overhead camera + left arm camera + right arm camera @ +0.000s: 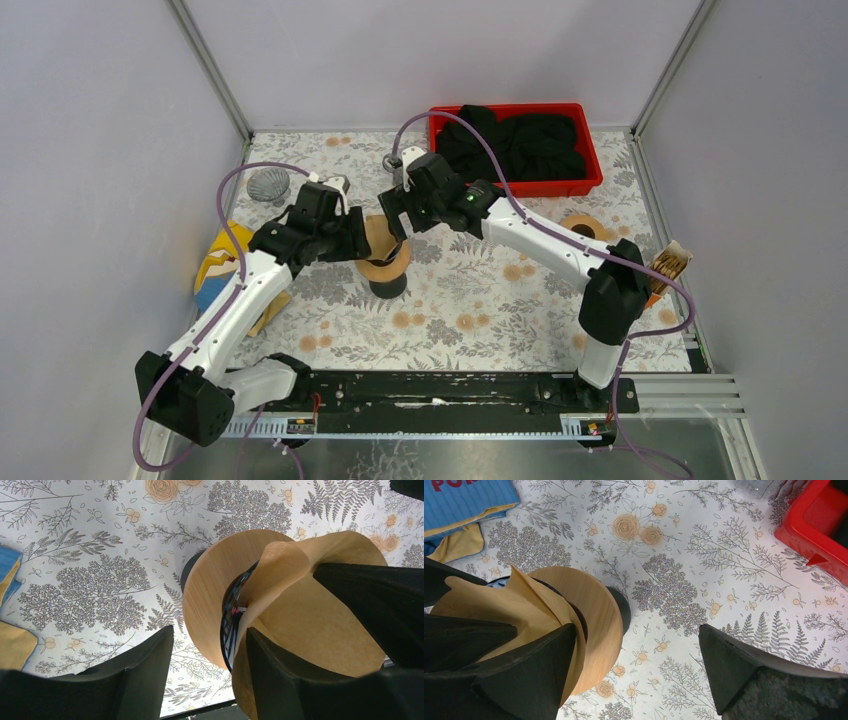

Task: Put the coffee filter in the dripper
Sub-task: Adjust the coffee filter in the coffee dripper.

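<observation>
The dripper [386, 268] has a round wooden collar [210, 592] and stands on a black base at the table's middle. A brown paper coffee filter [315, 625] sits cone-shaped in its mouth, its rim flaring above the collar [596, 615]. My left gripper [209, 632] is open. Its right finger [280, 680] lies inside the filter [499, 610] against the paper wall. Its left finger stands apart, outside the collar. My right gripper [636, 627] comes from the other side, wide open. Its left finger [524, 675] rests on the filter, its right finger over bare table. In the top view both grippers [362, 240] [398, 228] meet over the filter [380, 238].
A red bin [592, 182] holding black cloth stands at the back right. A blue and yellow bag [215, 265] lies left of the dripper, a grey ribbed object [268, 183] behind it. A tape roll [583, 225] and a holder of brown paper coffee filters sit at the right.
</observation>
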Controlling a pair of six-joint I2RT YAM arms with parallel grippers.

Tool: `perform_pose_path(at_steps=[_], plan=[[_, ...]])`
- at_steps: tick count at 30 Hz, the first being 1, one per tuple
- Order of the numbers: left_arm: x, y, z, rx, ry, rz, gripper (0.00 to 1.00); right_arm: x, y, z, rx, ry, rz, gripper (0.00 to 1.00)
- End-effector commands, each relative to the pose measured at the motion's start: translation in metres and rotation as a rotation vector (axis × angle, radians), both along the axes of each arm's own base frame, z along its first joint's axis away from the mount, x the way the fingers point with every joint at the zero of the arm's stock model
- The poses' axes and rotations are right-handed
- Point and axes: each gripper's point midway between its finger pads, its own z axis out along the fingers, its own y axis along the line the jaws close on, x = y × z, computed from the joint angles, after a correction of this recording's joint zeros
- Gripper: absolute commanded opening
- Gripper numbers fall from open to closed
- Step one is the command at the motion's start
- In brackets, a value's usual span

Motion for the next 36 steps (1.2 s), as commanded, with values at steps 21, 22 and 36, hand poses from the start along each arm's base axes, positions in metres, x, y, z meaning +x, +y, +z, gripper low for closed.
perform_pose_path(at_steps=[21, 22, 36], plan=[[-0.001, 0.002, -0.015, 0.03, 0.047, -0.029, 0.6, -0.015, 0.028, 0.002, 0.09, 0.125, 0.156, 1.0], [-0.001, 0.002, -0.015, 0.031, 0.046, -0.029, 0.6, -0.016, 0.029, -0.001, 0.088, 0.134, 0.16, 0.99], [-0.002, 0.0, -0.014, 0.02, 0.043, -0.042, 0.6, 0.011, 0.038, -0.013, 0.068, 0.1, 0.084, 0.99]])
